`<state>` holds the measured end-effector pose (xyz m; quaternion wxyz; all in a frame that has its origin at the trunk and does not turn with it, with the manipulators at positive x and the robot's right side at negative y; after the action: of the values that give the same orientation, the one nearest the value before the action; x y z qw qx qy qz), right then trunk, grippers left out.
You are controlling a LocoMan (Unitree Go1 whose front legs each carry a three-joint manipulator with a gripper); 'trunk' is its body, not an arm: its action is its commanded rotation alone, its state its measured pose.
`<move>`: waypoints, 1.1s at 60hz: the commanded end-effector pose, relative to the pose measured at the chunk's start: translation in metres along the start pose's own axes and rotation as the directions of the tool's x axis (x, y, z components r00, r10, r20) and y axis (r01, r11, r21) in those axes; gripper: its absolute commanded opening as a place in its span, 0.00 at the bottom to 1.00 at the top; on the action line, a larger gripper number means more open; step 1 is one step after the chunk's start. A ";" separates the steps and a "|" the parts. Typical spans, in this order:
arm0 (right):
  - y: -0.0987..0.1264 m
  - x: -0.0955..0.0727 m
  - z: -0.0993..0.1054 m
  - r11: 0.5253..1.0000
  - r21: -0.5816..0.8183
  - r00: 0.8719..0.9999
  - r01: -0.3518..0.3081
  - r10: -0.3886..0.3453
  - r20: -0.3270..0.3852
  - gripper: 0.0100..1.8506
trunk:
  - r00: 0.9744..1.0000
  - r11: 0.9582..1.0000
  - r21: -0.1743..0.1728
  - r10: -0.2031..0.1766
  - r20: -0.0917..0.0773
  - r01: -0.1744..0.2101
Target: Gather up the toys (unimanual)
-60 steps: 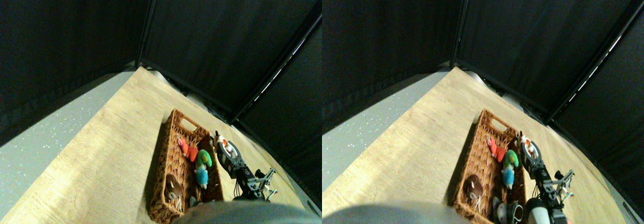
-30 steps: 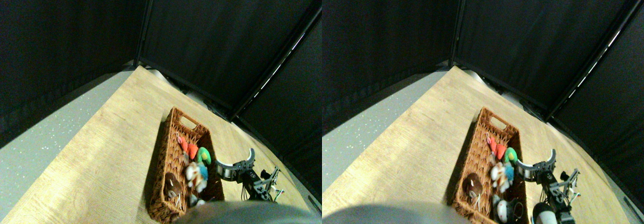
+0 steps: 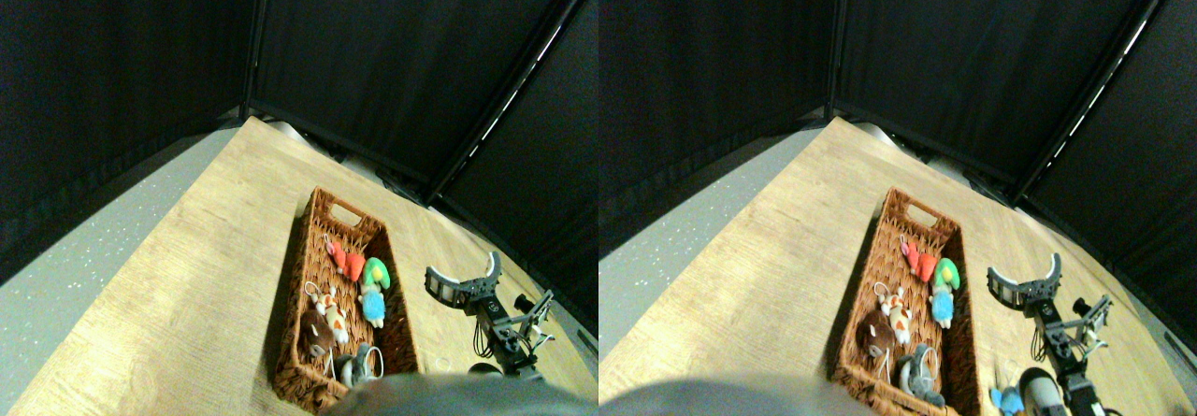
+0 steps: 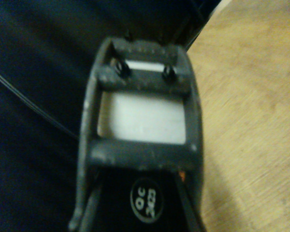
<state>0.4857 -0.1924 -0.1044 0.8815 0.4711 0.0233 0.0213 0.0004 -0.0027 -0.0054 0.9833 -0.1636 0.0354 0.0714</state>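
Wicker basket (image 3: 318, 248) lies on the wooden desk (image 3: 187, 294). Toys inside: red (image 3: 350, 263) near the far end, green (image 3: 377, 272) beside it, blue (image 3: 373, 308) just below the green, white-orange (image 3: 334, 315) touching the brown (image 3: 314, 335), grey (image 3: 353, 367) at the near end (partly hidden). Right tool (image 3: 465, 281) stands beside the basket over bare desk, jaws spread wide, holding nothing. Wrist view blurred: the dark jaw frame (image 4: 141, 121) against black curtain (image 4: 34, 121) and wooden desk. No legible writing on toys or basket.

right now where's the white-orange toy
In the stereo pair view, the white-orange toy lies inside the wicker basket, near its left wall, just above the brown toy.
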 end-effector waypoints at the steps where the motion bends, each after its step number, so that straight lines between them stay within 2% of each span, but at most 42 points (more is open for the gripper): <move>1: 0.003 -0.003 0.011 1.000 -0.024 0.998 -0.015 0.016 0.064 0.53 | 1.000 1.000 0.009 -0.021 0.002 0.021; 9: -0.007 -0.008 0.020 1.000 -0.011 0.996 -0.005 0.006 0.090 0.52 | 0.999 0.999 0.025 -0.039 -0.010 0.039; 11: -0.012 -0.014 0.021 1.000 -0.024 0.993 0.003 0.000 0.118 0.49 | 0.999 0.999 0.029 -0.042 -0.012 0.042; 17: -0.019 -0.024 0.020 1.000 -0.016 0.992 0.019 -0.017 0.121 0.51 | 0.999 0.998 0.036 -0.047 -0.019 0.047; 20: -0.024 -0.033 0.017 0.999 0.006 0.988 0.050 -0.050 0.144 0.52 | 0.999 0.998 0.037 -0.049 -0.022 0.050; 27: -0.037 -0.047 0.014 0.997 0.051 0.990 0.058 -0.064 0.126 0.54 | 0.998 0.998 0.042 -0.050 -0.028 0.051; 28: -0.042 -0.053 0.013 0.994 0.082 0.985 0.074 -0.086 0.148 0.54 | 0.998 0.998 0.044 -0.051 -0.031 0.052; 30: -0.044 -0.055 0.013 0.992 0.092 0.984 0.081 -0.094 0.154 0.55 | 0.998 0.998 0.045 -0.051 -0.032 0.053; 36: -0.057 -0.065 0.009 0.990 0.113 0.985 0.085 -0.100 0.137 0.55 | 0.998 0.998 0.044 -0.052 -0.041 0.054; 38: -0.062 -0.067 0.008 0.983 0.158 0.984 0.098 -0.119 0.132 0.53 | 0.998 0.998 0.044 -0.052 -0.043 0.054; 50: -0.080 -0.076 0.004 0.957 0.260 0.983 0.133 -0.161 0.092 0.53 | 0.997 0.997 0.045 -0.056 -0.044 0.058; 51: -0.085 -0.077 0.003 0.941 0.309 0.982 0.135 -0.168 0.082 0.53 | 0.997 0.997 0.043 -0.056 -0.043 0.058; 53: -0.089 -0.079 0.002 0.933 0.327 0.977 0.152 -0.191 0.091 0.54 | 0.997 0.997 0.043 -0.056 -0.043 0.058; 60: -0.103 -0.081 -0.001 0.920 0.353 0.975 0.169 -0.209 0.078 0.53 | 0.998 0.998 0.037 -0.049 -0.048 0.050; 66: -0.117 -0.084 -0.006 0.904 0.375 0.966 0.206 -0.248 0.067 0.53 | 0.998 0.998 0.036 -0.047 -0.052 0.049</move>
<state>0.4030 -0.2566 -0.1991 0.7758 0.6198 0.0362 -0.1127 -0.0018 -0.0041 -0.0066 0.9885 -0.1371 0.0514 0.0389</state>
